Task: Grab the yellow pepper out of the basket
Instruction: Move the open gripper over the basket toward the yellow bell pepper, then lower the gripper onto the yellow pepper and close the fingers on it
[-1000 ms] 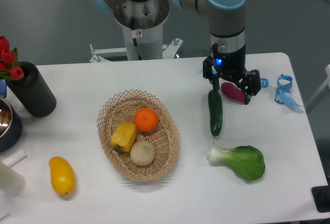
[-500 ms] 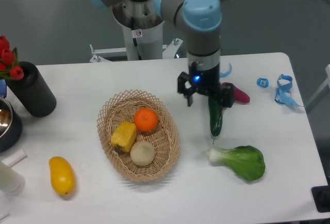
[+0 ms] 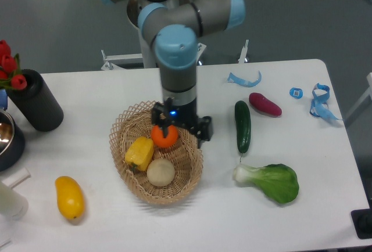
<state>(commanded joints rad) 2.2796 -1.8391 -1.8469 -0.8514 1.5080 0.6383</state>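
White table (image 3: pixel 302 229) against grey wall. L to R: black vase (image 3: pixel 35 101) w/ red tulips (image 3: pixel 9 66); mango-like fruit (image 3: pixel 69 197); wicker basket (image 3: pixel 125 125) holding yellow pepper (image 3: pixel 139 153) at left side, long axis tilted upper-R to lower-L, beside beige ball (image 3: pixel 160 172) and orange (image 3: pixel 164 136). Gripper (image 3: pixel 182 133) above basket's R half, jaws apart, gripping nothing. Further R: cucumber (image 3: pixel 242 126), bok choy (image 3: pixel 272 182).

Pepper (image 3: pixel 139 153) sitting in basket (image 3: pixel 192 168), left of ball (image 3: pixel 161 172), orange (image 3: pixel 164 136) behind them. Gripper (image 3: pixel 182 130) hanging over basket's back right. Cucumber (image 3: pixel 242 126) lying right of basket.
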